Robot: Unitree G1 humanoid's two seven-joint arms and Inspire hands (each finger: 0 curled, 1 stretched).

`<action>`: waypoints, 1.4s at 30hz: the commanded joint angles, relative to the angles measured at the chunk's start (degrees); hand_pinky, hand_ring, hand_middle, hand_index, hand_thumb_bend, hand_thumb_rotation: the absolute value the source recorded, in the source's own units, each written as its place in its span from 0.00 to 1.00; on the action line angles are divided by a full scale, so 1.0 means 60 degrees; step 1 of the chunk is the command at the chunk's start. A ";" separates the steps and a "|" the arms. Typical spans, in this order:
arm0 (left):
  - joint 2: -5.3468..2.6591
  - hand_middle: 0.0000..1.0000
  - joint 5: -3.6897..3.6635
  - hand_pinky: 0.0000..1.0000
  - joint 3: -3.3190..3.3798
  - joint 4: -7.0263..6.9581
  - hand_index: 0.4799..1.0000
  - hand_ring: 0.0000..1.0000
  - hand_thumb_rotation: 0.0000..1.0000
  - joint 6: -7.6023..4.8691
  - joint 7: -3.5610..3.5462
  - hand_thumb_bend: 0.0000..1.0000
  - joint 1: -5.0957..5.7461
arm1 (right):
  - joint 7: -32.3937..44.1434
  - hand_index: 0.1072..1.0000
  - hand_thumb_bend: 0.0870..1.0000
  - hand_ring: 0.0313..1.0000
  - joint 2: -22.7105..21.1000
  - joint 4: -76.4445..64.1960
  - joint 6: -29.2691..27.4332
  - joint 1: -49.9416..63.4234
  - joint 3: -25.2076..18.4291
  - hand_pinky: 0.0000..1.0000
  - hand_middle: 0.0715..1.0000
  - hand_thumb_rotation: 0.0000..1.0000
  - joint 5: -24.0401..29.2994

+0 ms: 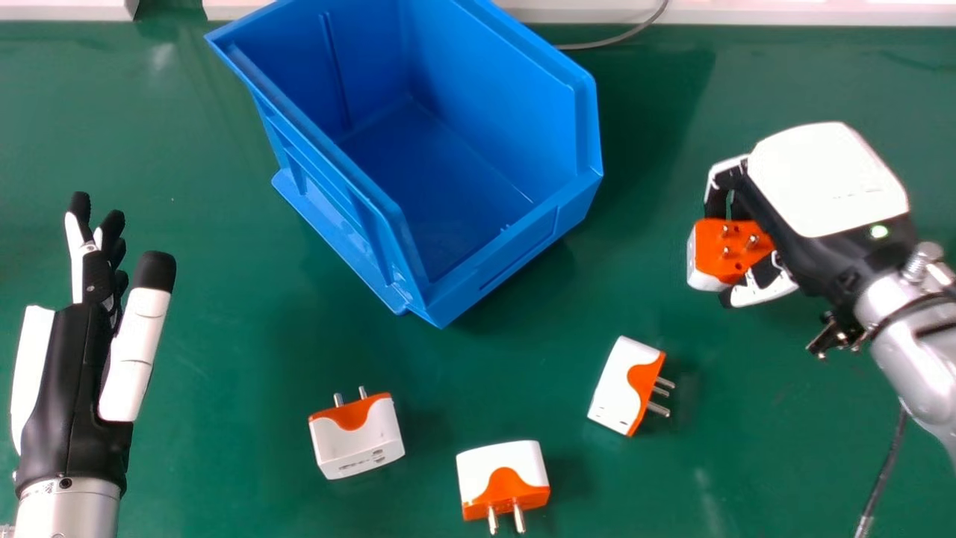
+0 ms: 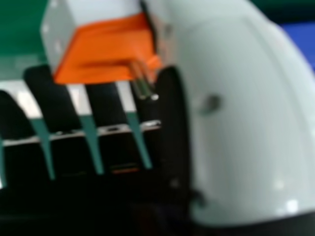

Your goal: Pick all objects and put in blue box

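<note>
Looking forward and down from the camera on my head, the wide view takes in the green table (image 1: 224,448) from above, with the blue box (image 1: 478,134) toward its far side, my left robot hand (image 1: 71,373) at the view's left and my right robot hand (image 1: 827,179) at its right. A second camera, mounted at that right robot hand (image 2: 236,123), looks from close up past its fingers and thumb toward the orange-and-white adapter (image 1: 736,265) and the green surface beyond. Both views share that robot hand, the adapter in its grasp and part of the table.
</note>
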 commanded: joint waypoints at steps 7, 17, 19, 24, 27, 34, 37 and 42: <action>0.0045 1.00 0.0160 1.00 -0.0042 0.0119 1.00 1.00 1.00 -0.0026 0.0167 0.77 -0.0234 | 0.0422 0.42 0.47 0.21 0.0010 -0.2725 -0.0134 0.0643 -0.1311 0.20 0.42 0.00 0.0134; 0.0026 1.00 0.0278 1.00 -0.0155 0.0141 1.00 1.00 1.00 0.0158 0.0218 0.75 -0.0408 | 0.0906 0.42 0.47 0.10 0.1339 -0.3019 -0.0818 -0.0554 -0.0894 0.08 0.41 0.00 0.0213; 0.0027 1.00 0.0279 1.00 -0.0173 0.0145 1.00 1.00 1.00 0.0193 0.0230 0.75 -0.0425 | 0.1000 0.42 0.47 0.10 0.1628 -0.2765 -0.0943 -0.0974 -0.0730 0.08 0.39 0.00 0.0152; 0.0028 1.00 0.0242 1.00 -0.0230 0.0146 1.00 1.00 1.00 0.0314 0.0249 0.77 -0.0457 | 0.1336 0.42 0.47 0.10 0.2417 -0.1980 -0.1028 -0.2214 -0.0251 0.07 0.38 0.00 0.0098; 0.0018 1.00 0.0212 1.00 -0.0253 0.0084 1.00 1.00 1.00 0.0405 0.0249 0.77 -0.0431 | 0.1431 0.42 0.47 0.10 0.2812 -0.1464 -0.1064 -0.2844 -0.0028 0.07 0.37 0.00 0.0046; -0.0030 1.00 0.0195 1.00 -0.0305 -0.0204 1.00 1.00 1.00 0.0610 0.0227 0.80 -0.0307 | 0.1077 0.42 0.47 0.08 0.3585 0.0123 -0.1095 -0.4117 0.0539 0.05 0.42 0.00 -0.0367; -0.0020 1.00 0.0165 1.00 -0.0307 -0.0358 1.00 1.00 1.00 0.0701 0.0185 0.80 -0.0233 | 0.0649 0.42 0.47 0.07 0.4131 0.1106 -0.0987 -0.4761 0.0872 0.05 0.42 0.00 -0.0677; -0.0005 1.00 0.0079 1.00 -0.0282 -0.0439 1.00 1.00 1.00 0.0744 0.0119 0.81 -0.0170 | -0.0067 0.42 0.47 0.08 0.4839 0.2635 -0.0781 -0.5543 0.1331 0.06 0.43 0.00 -0.1009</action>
